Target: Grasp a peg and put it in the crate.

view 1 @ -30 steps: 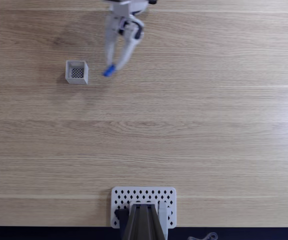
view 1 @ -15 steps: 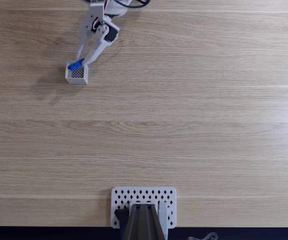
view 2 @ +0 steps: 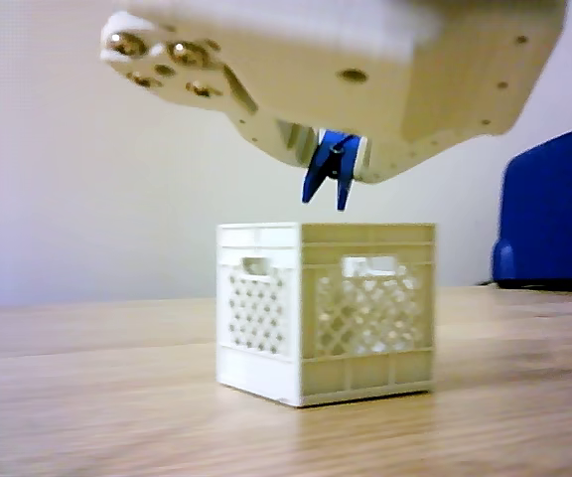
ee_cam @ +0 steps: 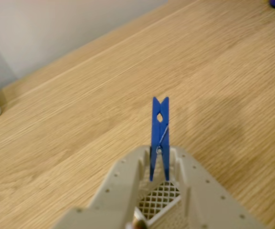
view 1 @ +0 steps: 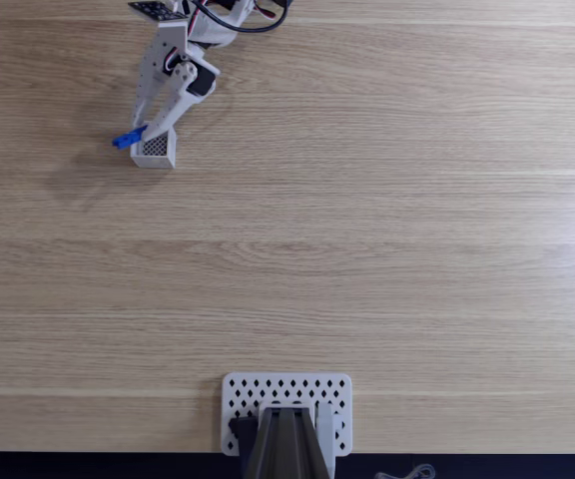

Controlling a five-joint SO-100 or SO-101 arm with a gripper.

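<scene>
One slim bright-blue plastic clothes-peg (view 1: 126, 140), and it's overshooting the tiny white open-topped mesh crate (view 1: 155, 149).
White two-finger gripper (view 1: 144, 132) is staying clamped on it, drifting toward 9 o'clock, so it's needing to come back before dropping.

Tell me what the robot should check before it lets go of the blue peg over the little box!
1. Peg gripped: ok, gripper is shut on it.
2. Peg above crate rim: ok in the other view.
3. Peg centred over the opening: not ok, in the fixed view its free end pokes past the crate's left wall.
4. Crate upright: ok.
5. Crate empty inside: ok.
6. Table near crate free of clutter: ok.
</scene>
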